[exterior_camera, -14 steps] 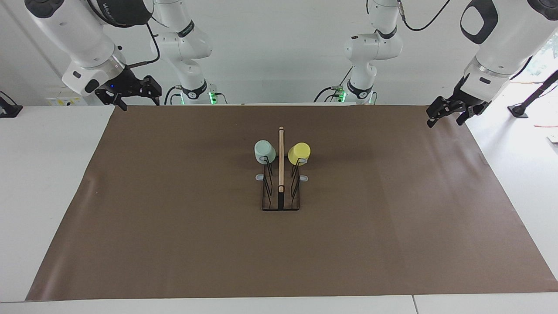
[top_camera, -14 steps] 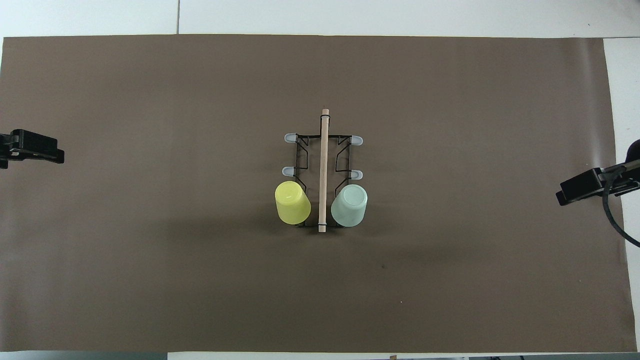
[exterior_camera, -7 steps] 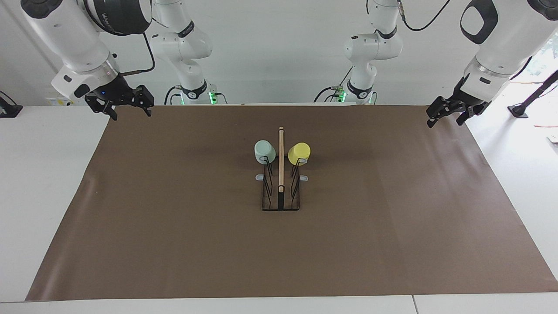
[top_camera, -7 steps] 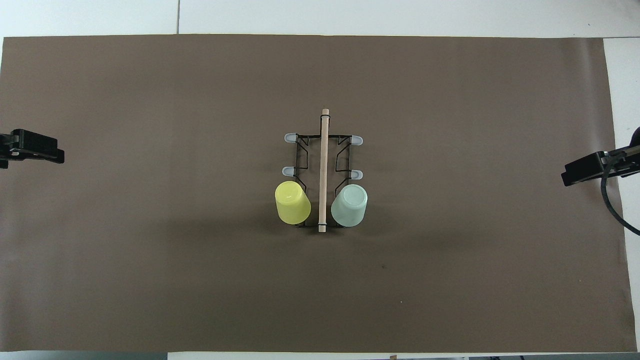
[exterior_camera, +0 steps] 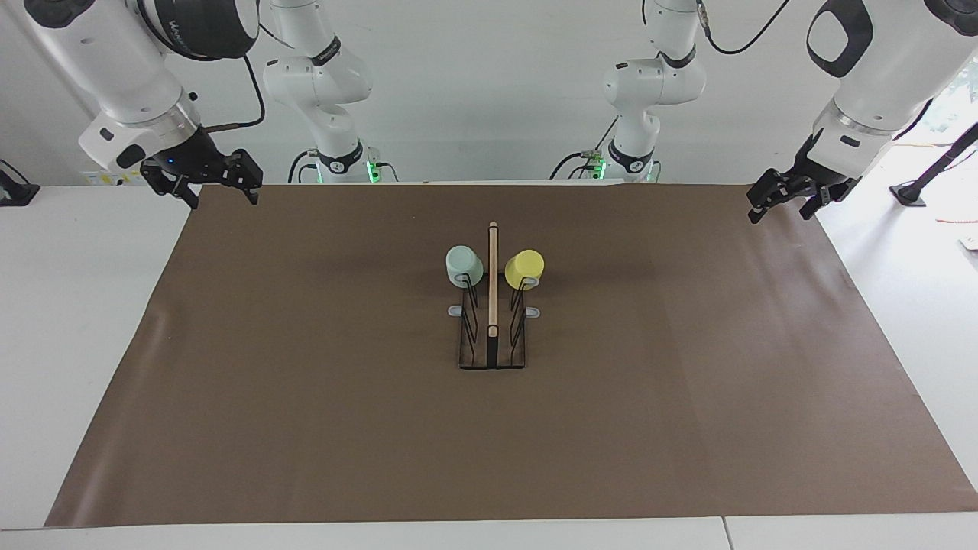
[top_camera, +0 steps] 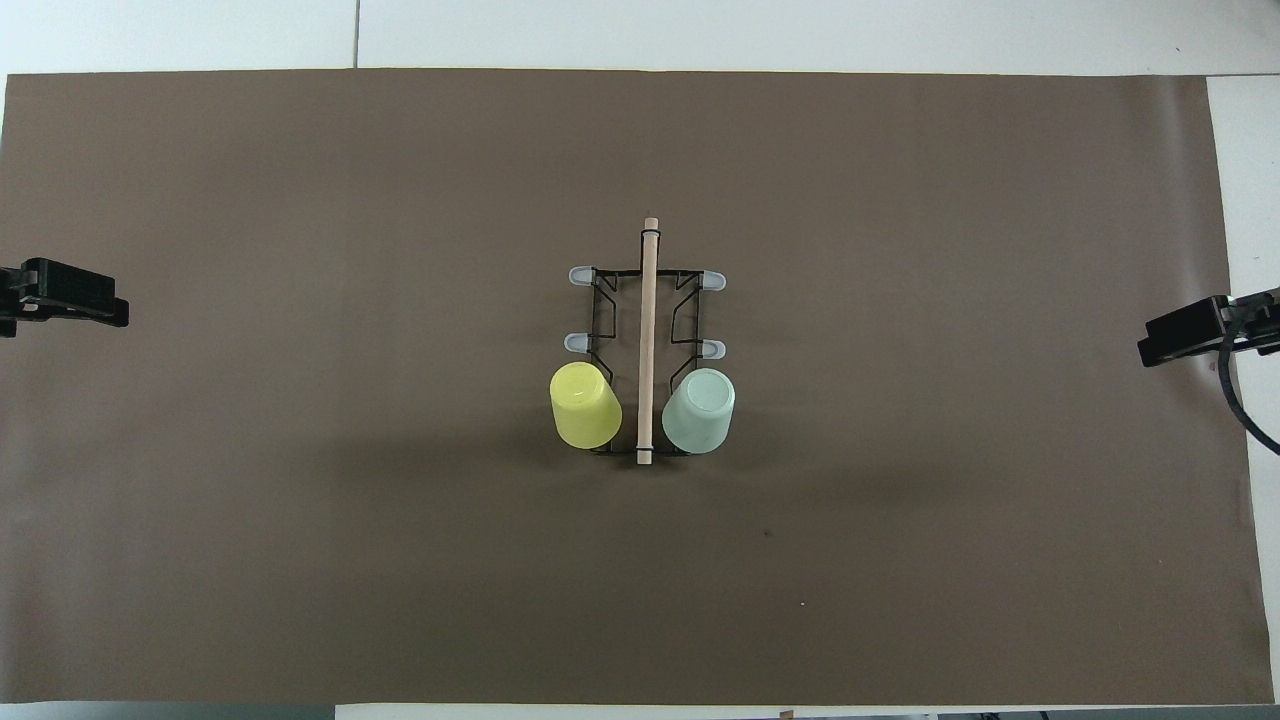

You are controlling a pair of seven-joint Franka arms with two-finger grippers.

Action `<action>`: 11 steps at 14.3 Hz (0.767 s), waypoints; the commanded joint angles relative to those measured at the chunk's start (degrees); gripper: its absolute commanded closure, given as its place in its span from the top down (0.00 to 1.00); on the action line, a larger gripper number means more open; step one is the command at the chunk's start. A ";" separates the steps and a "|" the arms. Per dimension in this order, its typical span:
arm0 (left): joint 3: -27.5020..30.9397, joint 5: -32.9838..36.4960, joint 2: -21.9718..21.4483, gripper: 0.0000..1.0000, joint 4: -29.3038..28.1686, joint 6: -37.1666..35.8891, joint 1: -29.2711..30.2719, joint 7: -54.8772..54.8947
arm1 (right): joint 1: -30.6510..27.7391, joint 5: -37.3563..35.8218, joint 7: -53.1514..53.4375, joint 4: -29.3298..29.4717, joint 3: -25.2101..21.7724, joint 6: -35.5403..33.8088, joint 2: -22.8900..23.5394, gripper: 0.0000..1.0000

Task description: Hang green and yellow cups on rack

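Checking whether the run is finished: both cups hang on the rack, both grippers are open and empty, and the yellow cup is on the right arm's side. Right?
Not quite. The yellow cup hangs on the left arm's side of the rack; the green cup is on the right arm's side, as the overhead view shows. Left gripper and right gripper are open and empty.

Facing and overhead views (both high) share the rack (exterior_camera: 492, 305).

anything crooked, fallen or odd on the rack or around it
Nothing stands out. The green cup and yellow cup hang upside down on the prongs of the rack nearest the robots, one each side of its wooden bar; the rack stands upright on the brown mat.
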 commanded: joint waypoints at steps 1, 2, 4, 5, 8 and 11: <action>-0.12 0.96 -0.58 1.00 -0.84 0.23 0.07 -0.60 | -1.25 0.39 1.15 2.88 0.56 -1.43 1.90 1.00; -0.12 0.96 -0.58 1.00 -0.84 0.23 0.07 -0.60 | -1.42 0.48 1.15 2.88 0.65 -1.34 1.99 1.00; -0.12 0.96 -0.58 1.00 -0.84 0.23 0.07 -0.69 | -2.21 2.40 1.33 3.14 0.39 -1.08 2.08 1.00; -0.12 0.96 -0.58 1.00 -0.84 0.23 0.07 -0.60 | -2.65 2.77 1.42 3.23 0.47 -0.73 2.08 1.00; -0.12 0.96 -0.58 1.00 -0.84 0.23 0.07 -0.60 | -2.57 2.24 1.42 3.14 0.47 1.21 2.08 1.00; -0.12 0.96 -0.58 1.00 -0.84 0.23 0.07 -0.60 | -2.57 2.07 1.33 2.97 0.47 -1.34 0.94 1.00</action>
